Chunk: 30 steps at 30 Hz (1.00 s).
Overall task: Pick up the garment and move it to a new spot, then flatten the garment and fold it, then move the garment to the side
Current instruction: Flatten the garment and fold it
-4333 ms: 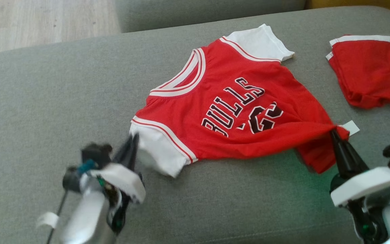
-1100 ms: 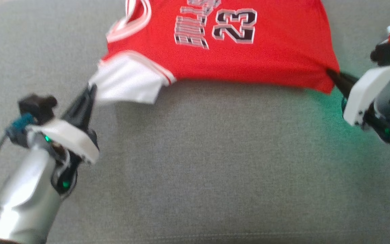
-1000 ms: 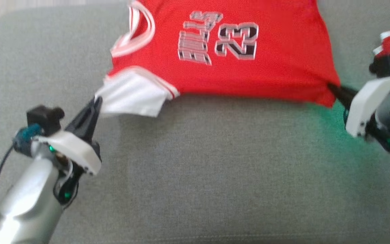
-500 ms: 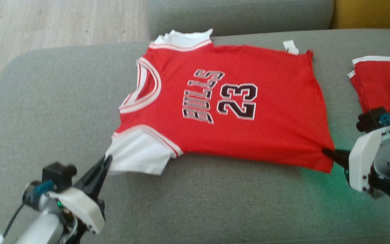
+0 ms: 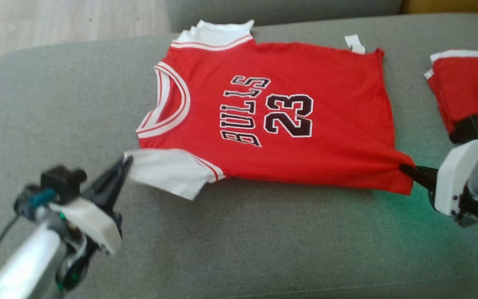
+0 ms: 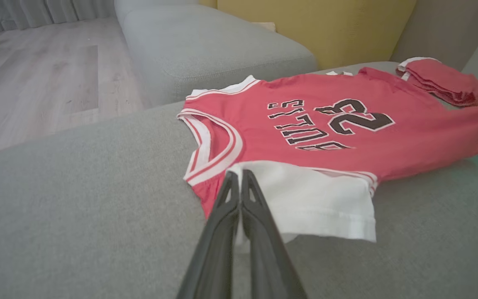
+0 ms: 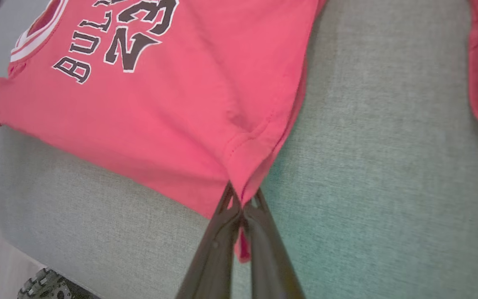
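Grey woven sofa cushion carries everything, with pale wood floor at the upper left of the head view. At the lower left of that view the left jaws are pinched shut on the edge of the white sleeve. At the right edge the right jaws are clamped on the near hem corner, where the cloth bunches into a small peak. Between them the garment, a thin red jersey with white striped trim and black lettering, lies face up across the middle of the cushion, nearly flat, its near edge drawn taut. The step in hand looks like the flattening. The next move probably calls for laying the near edge down evenly, letting go, then regripping for the fold, since such limp cloth would wrinkle if dropped unevenly. A folded red piece lies apart at the far right.
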Motion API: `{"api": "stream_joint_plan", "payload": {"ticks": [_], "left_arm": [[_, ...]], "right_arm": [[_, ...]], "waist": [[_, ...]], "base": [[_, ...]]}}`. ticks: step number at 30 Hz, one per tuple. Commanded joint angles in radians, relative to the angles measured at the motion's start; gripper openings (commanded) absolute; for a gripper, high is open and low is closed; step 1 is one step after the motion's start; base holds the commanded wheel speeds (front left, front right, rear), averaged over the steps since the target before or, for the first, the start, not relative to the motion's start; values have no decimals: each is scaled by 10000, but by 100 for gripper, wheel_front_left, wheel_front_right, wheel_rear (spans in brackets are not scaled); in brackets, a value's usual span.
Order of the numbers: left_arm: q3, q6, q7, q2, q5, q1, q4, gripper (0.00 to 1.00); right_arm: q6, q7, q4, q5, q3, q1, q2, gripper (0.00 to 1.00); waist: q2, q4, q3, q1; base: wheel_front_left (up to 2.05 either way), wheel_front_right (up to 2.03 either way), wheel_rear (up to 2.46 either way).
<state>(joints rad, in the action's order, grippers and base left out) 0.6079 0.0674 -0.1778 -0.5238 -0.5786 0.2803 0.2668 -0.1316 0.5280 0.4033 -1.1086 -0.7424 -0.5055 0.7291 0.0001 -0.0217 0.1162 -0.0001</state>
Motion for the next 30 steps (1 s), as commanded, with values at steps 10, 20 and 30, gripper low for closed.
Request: {"api": "stream_joint_plan", "payload": {"ticks": [10,20,30], "left_arm": [[-417,246,376,-642,384,2518,524,0],[139,528,623,-411,689,4444,1957,0],[880,615,446,70,847,5768,3503,0]], "right_arm": [[9,1300,14,498,1099,-1096,-633,0],[9,2621,558,1044,2194,-2120,-1508,0],[9,3716,590,1839,2741,-2522,-1911,0]], "waist": [[-1,-303,997,1],[-1,-356,1544,1],[-1,-381,1939,1]], "base": [[0,0,0],[0,0,0],[0,0,0]]}}
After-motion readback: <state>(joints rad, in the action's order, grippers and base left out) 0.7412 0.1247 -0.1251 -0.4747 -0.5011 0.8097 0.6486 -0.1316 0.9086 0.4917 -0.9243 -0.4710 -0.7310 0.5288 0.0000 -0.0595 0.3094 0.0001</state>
